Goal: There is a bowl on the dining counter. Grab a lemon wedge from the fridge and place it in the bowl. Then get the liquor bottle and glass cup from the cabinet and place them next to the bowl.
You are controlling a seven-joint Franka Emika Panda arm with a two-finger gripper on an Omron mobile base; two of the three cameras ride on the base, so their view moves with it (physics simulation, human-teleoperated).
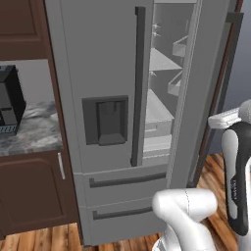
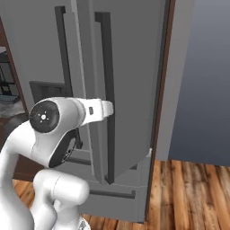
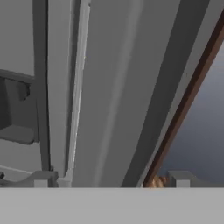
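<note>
The grey fridge (image 1: 105, 73) stands in front of me with its left door shut and its right door (image 2: 130, 90) swung partly open. White shelves (image 1: 159, 110) show through the gap, and I can make out no food on them. My gripper (image 3: 111, 180) is open, its two fingertips (image 3: 41, 179) wide apart and level with the open door's edge (image 3: 118, 87), holding nothing. In the right base view my white wrist (image 2: 96, 109) reaches to the door's dark vertical handle (image 2: 108, 90). The lemon wedge, bowl, liquor bottle and glass cup are out of view.
A black appliance (image 1: 10, 100) sits on the marble counter (image 1: 34, 130) left of the fridge, above dark wood cupboards (image 1: 29, 196). Two freezer drawers (image 1: 122, 196) lie under the doors. A blue-grey wall (image 2: 202, 81) and wooden floor (image 2: 193, 193) are to the right.
</note>
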